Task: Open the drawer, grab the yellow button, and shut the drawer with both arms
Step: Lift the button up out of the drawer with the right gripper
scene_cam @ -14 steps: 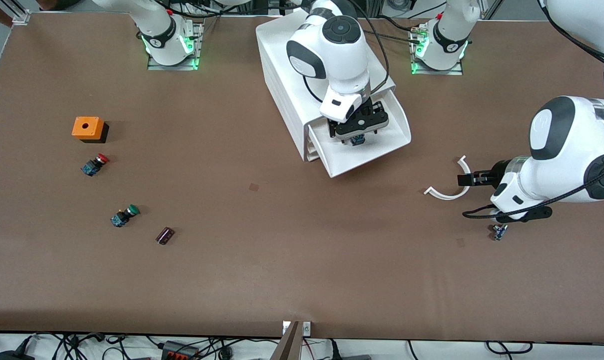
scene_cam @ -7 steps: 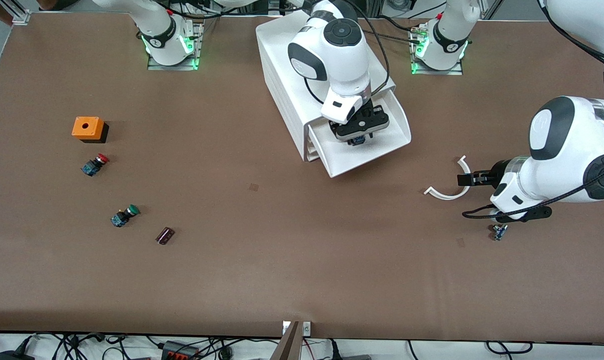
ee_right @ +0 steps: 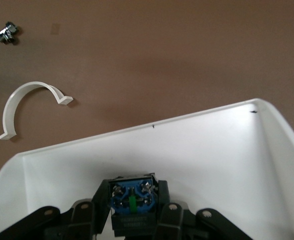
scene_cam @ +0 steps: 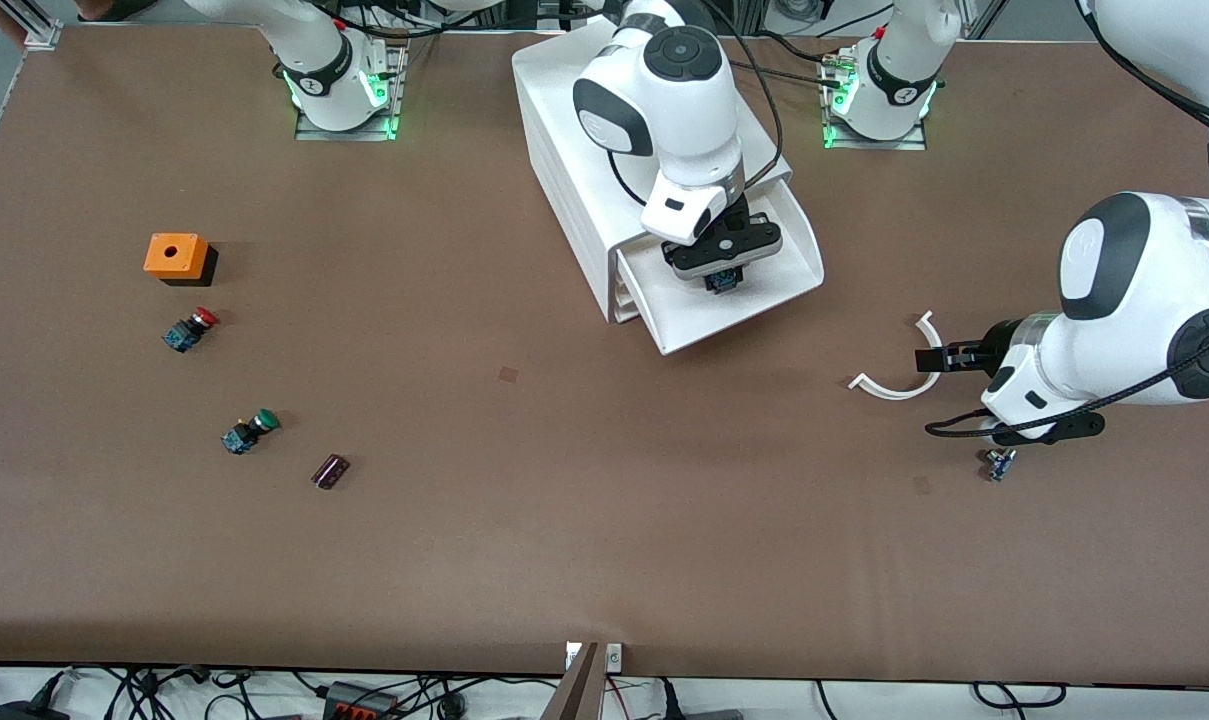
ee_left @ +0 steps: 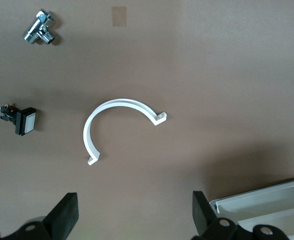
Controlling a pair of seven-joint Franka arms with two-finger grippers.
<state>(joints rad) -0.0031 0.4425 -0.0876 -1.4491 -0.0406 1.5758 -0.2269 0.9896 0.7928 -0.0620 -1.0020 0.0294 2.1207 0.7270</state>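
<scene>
The top drawer (scene_cam: 739, 325) of the white cabinet (scene_cam: 564, 150) stands pulled out. My right gripper (scene_cam: 724, 272) is over its tray, shut on the button (scene_cam: 725, 281). In the right wrist view the button's blue and black body (ee_right: 131, 196) sits between my right gripper's (ee_right: 132, 205) fingers above the drawer's white floor (ee_right: 212, 155). Its cap is hidden. My left gripper (scene_cam: 926, 358) is open and empty, high over the table toward the left arm's end, beside a white curved clip (scene_cam: 894, 385). In the left wrist view, my left gripper (ee_left: 132, 220) faces the clip (ee_left: 117, 107).
An orange box (scene_cam: 175, 257), a red-capped button (scene_cam: 190, 329), a green-capped button (scene_cam: 250, 431) and a small dark part (scene_cam: 330, 471) lie toward the right arm's end. A small metal fitting (scene_cam: 999, 464) lies under the left arm.
My right gripper has shifted slightly toward the left arm's end over the drawer and has closed on the button. The left arm has not moved.
</scene>
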